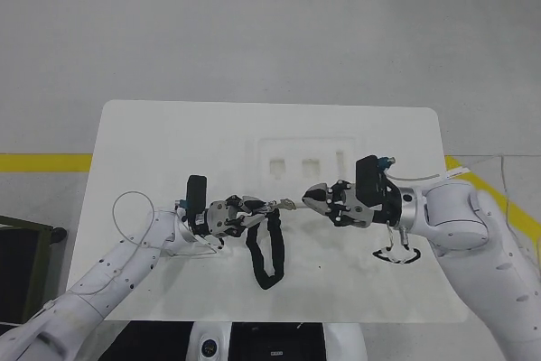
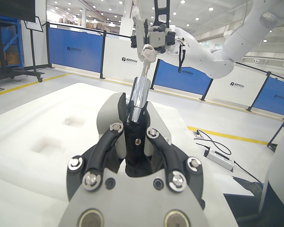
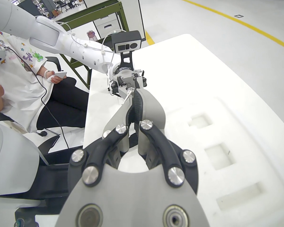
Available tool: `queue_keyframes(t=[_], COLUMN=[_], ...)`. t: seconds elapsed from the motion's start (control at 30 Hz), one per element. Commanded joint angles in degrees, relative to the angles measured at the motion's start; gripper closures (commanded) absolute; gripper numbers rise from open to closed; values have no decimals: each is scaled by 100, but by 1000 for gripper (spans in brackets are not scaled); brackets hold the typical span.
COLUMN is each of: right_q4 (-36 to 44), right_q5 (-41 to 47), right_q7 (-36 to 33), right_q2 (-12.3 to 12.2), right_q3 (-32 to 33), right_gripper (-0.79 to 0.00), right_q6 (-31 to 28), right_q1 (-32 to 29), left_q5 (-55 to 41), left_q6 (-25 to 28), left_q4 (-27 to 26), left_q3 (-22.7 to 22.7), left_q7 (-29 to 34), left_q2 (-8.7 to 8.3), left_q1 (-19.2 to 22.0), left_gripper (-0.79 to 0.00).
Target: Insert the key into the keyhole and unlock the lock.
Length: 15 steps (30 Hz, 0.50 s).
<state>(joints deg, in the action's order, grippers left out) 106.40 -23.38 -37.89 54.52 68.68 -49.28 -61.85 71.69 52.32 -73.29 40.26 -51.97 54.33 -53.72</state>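
Observation:
The lock is a chrome cylinder on a black cable loop, and my left gripper is shut on it above the table's middle. The silver key stands in line with the cylinder, its blade tip in the cylinder's end. My right gripper is shut on nothing, just short of the key's head, facing the left gripper at close range. From above, the key is in the short gap between the right gripper and the lock. The cable loop hangs down onto the table.
The white table carries a white foam tray with several rectangular recesses just behind the grippers. A black cord loop lies under the right wrist. The table's front edge is close to both arms.

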Motion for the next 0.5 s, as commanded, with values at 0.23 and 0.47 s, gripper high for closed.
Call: queue_keyframes(t=[0.23, 0.47], right_q4=[-110, -162], right_q5=[173, 242], right_q7=[-251, -276], right_q2=[0, -2], right_q3=[-236, -317], right_gripper=[0, 0], right_q6=[161, 181], right_q1=[194, 297], left_q5=[51, 50], left_q6=[-5, -3], left_q4=[-27, -26], left_q3=[22, 44], left_q7=[-5, -3], left_q2=[-1, -2], left_q1=[-25, -42], left_gripper=[0, 0])
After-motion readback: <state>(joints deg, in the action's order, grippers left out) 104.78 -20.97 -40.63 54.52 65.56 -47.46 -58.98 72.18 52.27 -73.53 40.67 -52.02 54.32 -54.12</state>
